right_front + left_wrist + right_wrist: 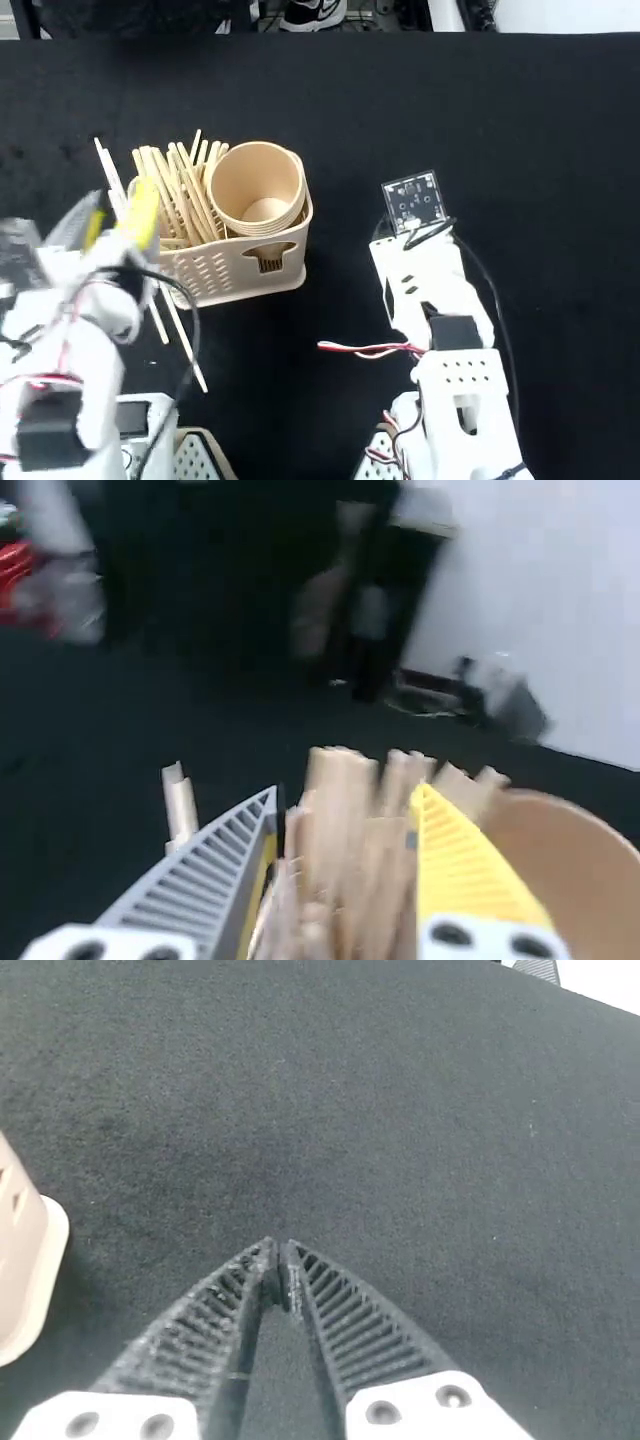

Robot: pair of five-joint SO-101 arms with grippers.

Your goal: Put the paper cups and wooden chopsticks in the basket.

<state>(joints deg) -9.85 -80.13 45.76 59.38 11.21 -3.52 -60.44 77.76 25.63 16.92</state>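
A beige basket (pixel 240 268) stands left of the table's middle. It holds stacked paper cups (pixel 256 188) and a bundle of wooden chopsticks (pixel 185 195). A few more chopsticks (pixel 178 335) lie slanted on the cloth against the basket's left front corner. My left gripper (pixel 122 218) hovers at the basket's left end. In the left wrist view the left gripper (pixel 345 795) is open, with the chopstick tips (pixel 345 830) showing in the gap and the cup rim (pixel 570 860) beside the yellow finger. My right gripper (pixel 278 1260) is shut and empty, low over bare cloth right of the basket.
The table is covered in black cloth (pixel 500 110). The right arm (pixel 440 300) stretches from the front edge toward the middle. The basket's corner (pixel 25 1270) shows in the right wrist view. Free room lies behind and to the right.
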